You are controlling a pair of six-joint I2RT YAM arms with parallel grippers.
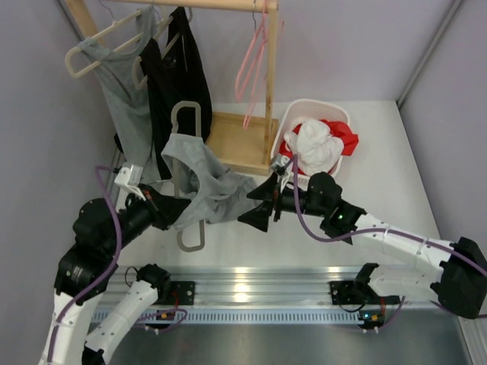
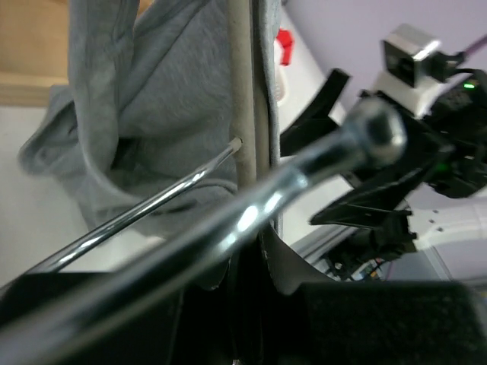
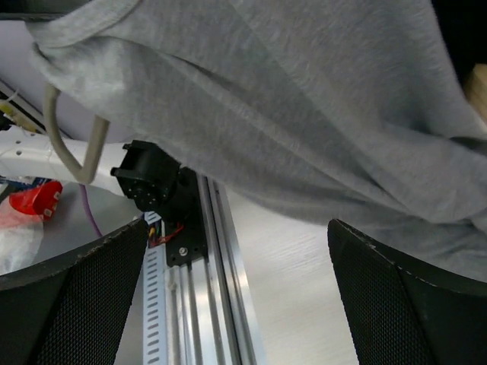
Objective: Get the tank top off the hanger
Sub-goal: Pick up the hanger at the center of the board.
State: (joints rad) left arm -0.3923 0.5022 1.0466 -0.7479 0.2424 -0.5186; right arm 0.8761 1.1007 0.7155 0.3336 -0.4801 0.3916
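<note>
Left fingers (image 2: 358, 319) were clamped on the beige hanger (image 2: 241, 91), held over the worktop (image 1: 388, 167); the grey tank top (image 1: 199, 179) was draped on that hanger, sagging toward the right fingers (image 3: 76, 304), which stood wide apart just beside its edge; at right, a white basket (image 1: 323, 103) contained white cloth (image 1: 316, 148) and red cloth (image 1: 344, 133).

I can't read any text, label, brand or number in any of my three views.
</note>
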